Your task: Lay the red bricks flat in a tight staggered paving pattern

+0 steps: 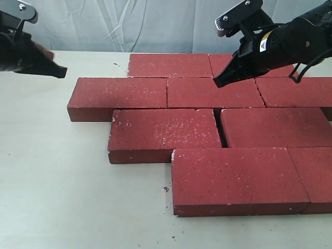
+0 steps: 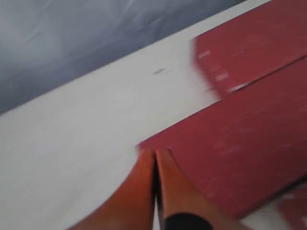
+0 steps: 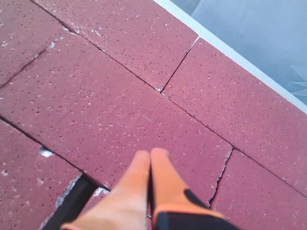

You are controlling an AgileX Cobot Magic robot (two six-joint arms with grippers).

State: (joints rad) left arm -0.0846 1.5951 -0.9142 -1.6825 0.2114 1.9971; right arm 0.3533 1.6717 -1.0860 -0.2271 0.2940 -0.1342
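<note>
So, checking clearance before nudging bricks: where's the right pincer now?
Exterior view, upper right: the right pincer is shut, its tip over the second row's middle brick, near that brick's far edge.

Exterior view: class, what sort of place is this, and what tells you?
Likely a robot lab bench: the red bricks lie on a pale tabletop before a creased grey backdrop, with the left gripper and right gripper above it.

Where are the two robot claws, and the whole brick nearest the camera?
left gripper [image 1: 61, 71]: exterior view, on its closed fingertip end.
right gripper [image 1: 220, 82]: exterior view, on its closed fingertip end.
nearest red brick [image 1: 233, 176]: exterior view, on the middle of its top face.
</note>
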